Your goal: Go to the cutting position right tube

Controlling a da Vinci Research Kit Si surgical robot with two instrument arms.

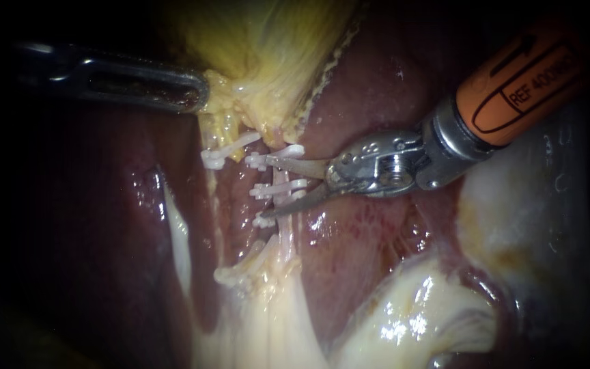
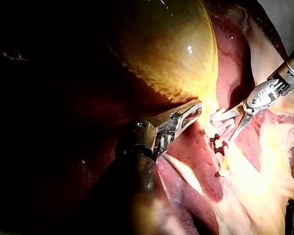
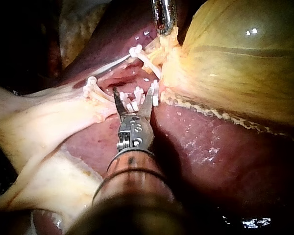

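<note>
The right tube [image 1: 282, 175] runs down from the yellow gallbladder [image 1: 261, 55] and carries several white clips [image 1: 278, 190]. My right instrument [image 1: 268, 188] comes in from the upper right. Its two thin blades stand open, both across the tube, one higher and one lower, with a clip between them. In the right wrist view the same blades [image 3: 133, 95] both reach over the clipped tube [image 3: 137, 94]. My left instrument [image 1: 196, 92] comes in from the left, its jaws shut on the gallbladder's lower end, as the left wrist view [image 2: 188, 113] also shows.
Another clipped strand [image 1: 216, 157] lies just left of the right tube. Dark red liver [image 1: 370, 239] surrounds the site. Pale fatty tissue [image 1: 411, 314] lies below and to the right, and a white band [image 1: 175, 225] runs down the left.
</note>
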